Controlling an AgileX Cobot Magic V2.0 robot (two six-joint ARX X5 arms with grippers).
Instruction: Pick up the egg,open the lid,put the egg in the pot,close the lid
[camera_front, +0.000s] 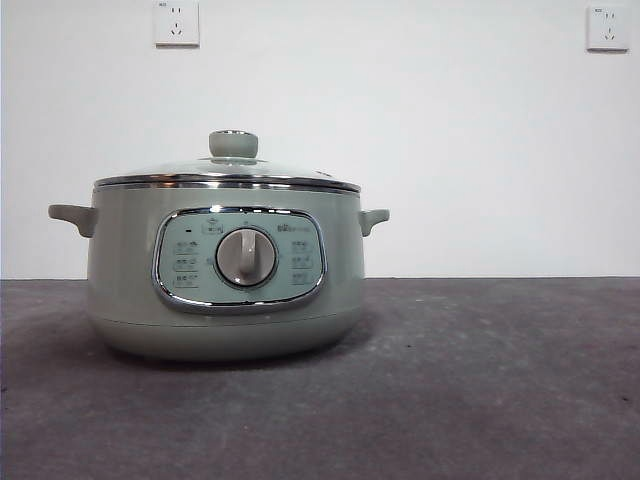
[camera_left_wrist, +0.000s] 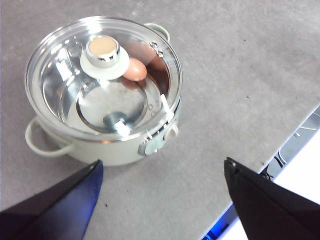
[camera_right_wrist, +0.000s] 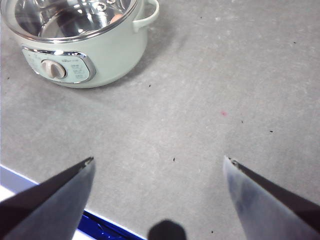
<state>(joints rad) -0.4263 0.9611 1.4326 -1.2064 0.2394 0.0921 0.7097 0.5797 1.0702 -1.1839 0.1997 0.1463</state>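
The sage-green electric pot (camera_front: 225, 270) stands on the grey table (camera_front: 480, 390), left of centre in the front view, its chrome-framed control panel (camera_front: 238, 258) and central dial (camera_front: 246, 257) facing the camera and a small handle jutting from each side. The glass lid (camera_front: 228, 172) sits flat on the pot's rim, its steel edge seated all the way round and its pale green knob (camera_front: 233, 144) upright at the top. In the left wrist view, the pot (camera_left_wrist: 107, 150) lies in the upper left of the frame, and through the clear lid (camera_left_wrist: 60, 80) the reddish-brown egg (camera_left_wrist: 135, 69) shows inside, resting on the shiny steel floor of the pot just beside the knob (camera_left_wrist: 103, 50) as seen from above. The left gripper (camera_left_wrist: 160, 200) hangs apart from the pot with its two black jaws spread wide and nothing between them. The right gripper (camera_right_wrist: 157, 200) likewise has its jaws spread wide over bare table, with the pot (camera_right_wrist: 95, 60) well away in the upper left of its view. Two white wall sockets (camera_front: 177, 22) sit high on the wall behind.
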